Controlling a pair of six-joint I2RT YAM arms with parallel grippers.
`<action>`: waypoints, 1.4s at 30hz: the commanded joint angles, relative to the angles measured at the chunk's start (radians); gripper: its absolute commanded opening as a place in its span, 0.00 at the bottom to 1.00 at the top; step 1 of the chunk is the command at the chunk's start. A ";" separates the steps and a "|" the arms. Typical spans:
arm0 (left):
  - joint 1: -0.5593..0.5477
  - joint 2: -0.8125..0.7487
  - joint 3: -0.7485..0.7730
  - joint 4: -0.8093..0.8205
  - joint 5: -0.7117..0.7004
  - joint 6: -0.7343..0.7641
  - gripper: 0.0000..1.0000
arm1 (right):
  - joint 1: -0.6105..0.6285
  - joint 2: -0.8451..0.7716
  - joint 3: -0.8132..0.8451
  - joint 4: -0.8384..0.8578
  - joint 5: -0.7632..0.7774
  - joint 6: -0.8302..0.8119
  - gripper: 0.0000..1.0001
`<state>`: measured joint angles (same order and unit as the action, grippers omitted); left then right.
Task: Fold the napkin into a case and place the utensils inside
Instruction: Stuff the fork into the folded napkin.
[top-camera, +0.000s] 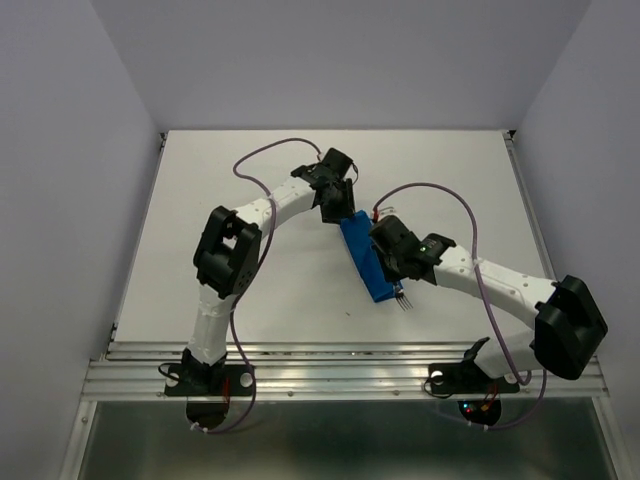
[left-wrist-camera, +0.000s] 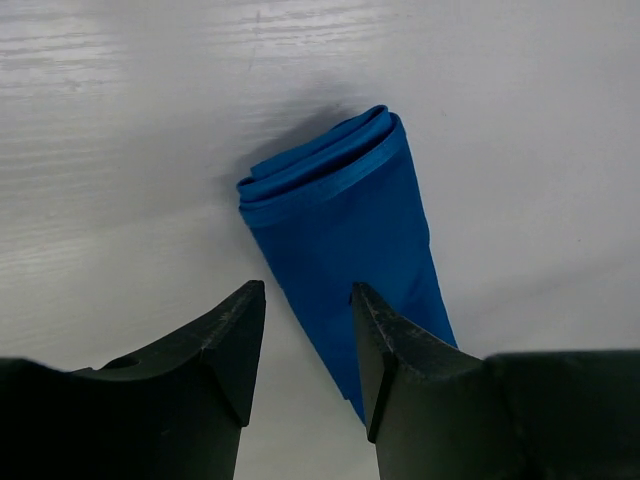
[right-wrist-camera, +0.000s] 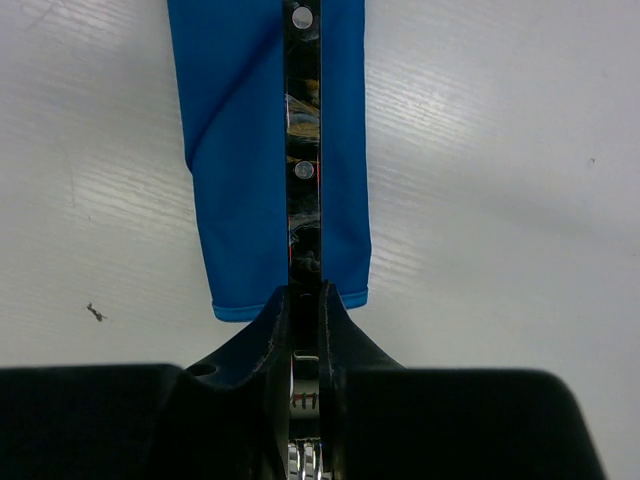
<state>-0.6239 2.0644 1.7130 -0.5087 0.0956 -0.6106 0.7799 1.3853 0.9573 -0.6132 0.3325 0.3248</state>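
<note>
Pinching a utensil (right-wrist-camera: 303, 200) shut in right gripper (right-wrist-camera: 304, 292): tines behind the jaws, handle straight ahead along the case (right-wrist-camera: 235, 150). Probably lining it up for the pocket. Keeping left gripper (left-wrist-camera: 308, 295) open and empty, with the case's far folded end just ahead of the jaws, likely to steady the cloth. Looks narrow, bright blue, flat, with layered folds at that end.
</note>
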 joint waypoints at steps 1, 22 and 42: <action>-0.020 0.042 0.094 -0.039 0.044 0.020 0.50 | -0.010 -0.055 -0.025 -0.023 0.019 0.028 0.01; -0.043 0.152 0.154 -0.037 0.065 0.061 0.50 | -0.037 0.093 -0.023 0.010 -0.012 0.026 0.01; 0.058 0.210 0.316 -0.059 0.056 0.091 0.50 | -0.037 0.181 0.075 0.021 -0.027 -0.018 0.01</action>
<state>-0.5724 2.2444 1.9591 -0.5415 0.1604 -0.5453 0.7471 1.5604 0.9813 -0.6201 0.3077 0.3286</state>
